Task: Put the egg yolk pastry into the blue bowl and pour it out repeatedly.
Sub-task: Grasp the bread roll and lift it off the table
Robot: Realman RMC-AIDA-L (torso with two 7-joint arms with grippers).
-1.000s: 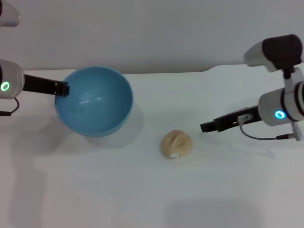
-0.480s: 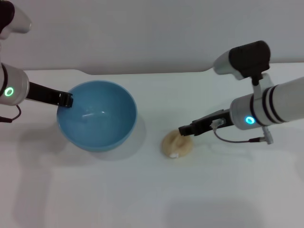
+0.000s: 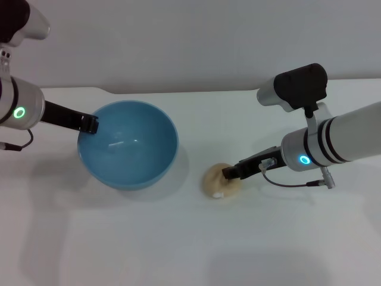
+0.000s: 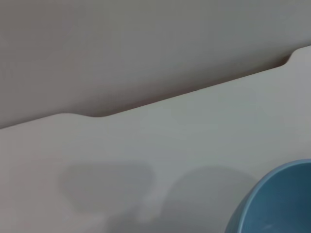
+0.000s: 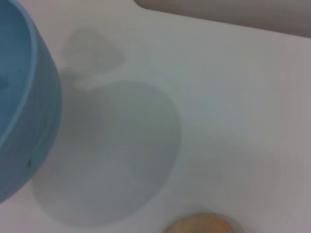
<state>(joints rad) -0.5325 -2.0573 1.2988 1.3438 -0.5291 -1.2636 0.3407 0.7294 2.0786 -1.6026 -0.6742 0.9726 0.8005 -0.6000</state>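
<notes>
The blue bowl (image 3: 128,145) is at the left of the white table, its opening up and empty. My left gripper (image 3: 89,123) is shut on its left rim. The bowl's edge also shows in the left wrist view (image 4: 277,204) and in the right wrist view (image 5: 24,121). The egg yolk pastry (image 3: 217,182) lies on the table to the right of the bowl, a small tan ball. My right gripper (image 3: 230,173) is down at the pastry's top right side, touching or just over it. The top of the pastry shows in the right wrist view (image 5: 199,225).
The white table (image 3: 178,238) ends at a far edge with a notch (image 3: 107,91) behind the bowl; a grey wall is beyond it. A cable (image 3: 286,182) hangs under my right wrist.
My right gripper moved left and down from beside the pastry onto it. My left gripper moved slightly right and nearer, and the bowl moved with it.
</notes>
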